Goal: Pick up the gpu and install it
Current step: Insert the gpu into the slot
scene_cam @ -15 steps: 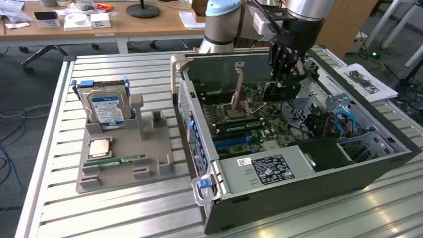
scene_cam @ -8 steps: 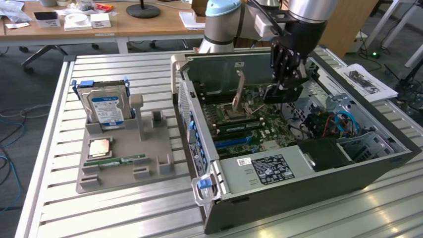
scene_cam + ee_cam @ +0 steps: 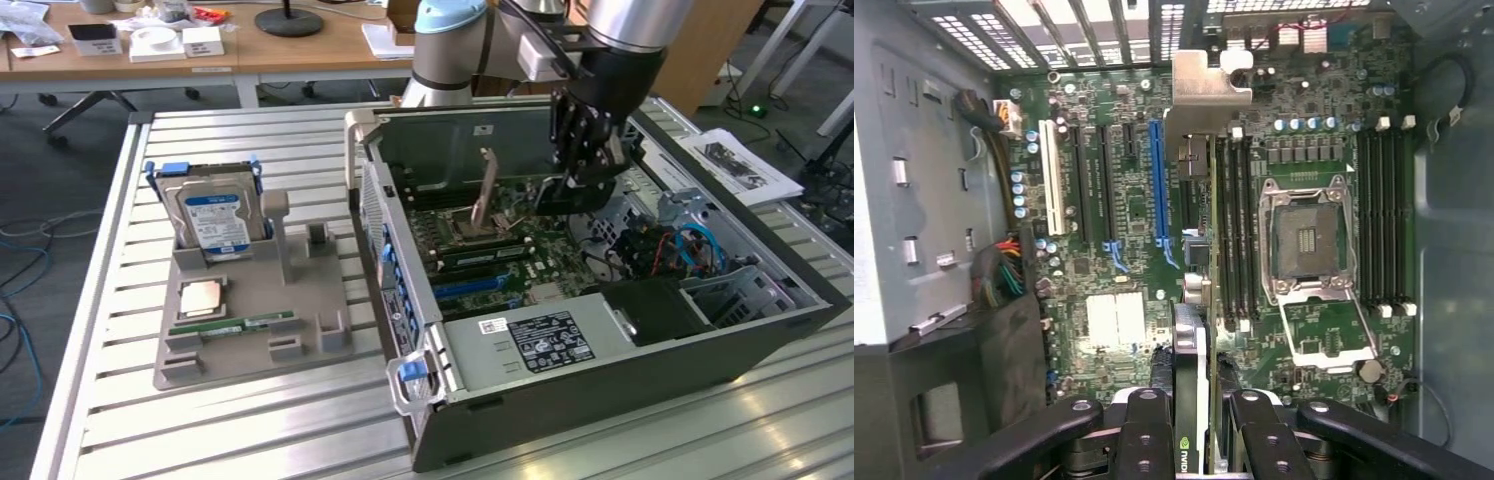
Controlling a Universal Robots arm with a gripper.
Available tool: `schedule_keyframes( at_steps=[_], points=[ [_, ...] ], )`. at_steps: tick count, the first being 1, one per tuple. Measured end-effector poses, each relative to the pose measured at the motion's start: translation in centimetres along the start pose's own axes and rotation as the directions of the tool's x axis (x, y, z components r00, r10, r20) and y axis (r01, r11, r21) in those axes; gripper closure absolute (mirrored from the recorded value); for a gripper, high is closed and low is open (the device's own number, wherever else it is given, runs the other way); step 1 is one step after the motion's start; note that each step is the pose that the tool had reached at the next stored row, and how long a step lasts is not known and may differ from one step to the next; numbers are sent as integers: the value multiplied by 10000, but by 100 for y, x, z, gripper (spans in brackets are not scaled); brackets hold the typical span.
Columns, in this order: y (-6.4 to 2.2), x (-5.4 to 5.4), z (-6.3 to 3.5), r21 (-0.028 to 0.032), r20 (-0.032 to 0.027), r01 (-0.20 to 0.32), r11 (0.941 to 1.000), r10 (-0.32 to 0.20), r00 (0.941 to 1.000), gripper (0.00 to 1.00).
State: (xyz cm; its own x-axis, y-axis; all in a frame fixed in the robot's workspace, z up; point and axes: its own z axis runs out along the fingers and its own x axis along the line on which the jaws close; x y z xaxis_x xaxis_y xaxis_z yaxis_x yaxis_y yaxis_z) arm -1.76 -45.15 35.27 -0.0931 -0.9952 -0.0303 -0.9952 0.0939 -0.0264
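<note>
My gripper (image 3: 583, 160) hangs inside the open computer case (image 3: 747, 345), shut on the gpu (image 3: 567, 195). In the wrist view the gpu (image 3: 1192, 350) is seen edge-on between the black fingers (image 3: 1144, 435), with its silver end bracket (image 3: 1204, 85) at the far end toward the case's rear grille. The card hovers above the motherboard (image 3: 1124, 320), just beside the long blue slot (image 3: 1158, 180) and alongside the black memory slots (image 3: 1234, 220). Whether its edge touches a slot I cannot tell.
The empty CPU socket (image 3: 1309, 240) with its raised latch lies beside the card. A grey parts tray (image 3: 240, 330) at the exterior view's left holds a hard drive (image 3: 214, 220), a CPU (image 3: 200, 297) and a memory stick (image 3: 247, 325). Cable bundles (image 3: 667, 250) crowd the case's drive bay.
</note>
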Motion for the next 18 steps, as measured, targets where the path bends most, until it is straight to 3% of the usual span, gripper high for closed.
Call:
schedule_keyframes(
  at_steps=[5,18],
  points=[
    [4,45,10,0,1,-1,10000,1,10000,73],
    [38,58,226,0,0,2,10000,-2,10000,73]
  ],
)
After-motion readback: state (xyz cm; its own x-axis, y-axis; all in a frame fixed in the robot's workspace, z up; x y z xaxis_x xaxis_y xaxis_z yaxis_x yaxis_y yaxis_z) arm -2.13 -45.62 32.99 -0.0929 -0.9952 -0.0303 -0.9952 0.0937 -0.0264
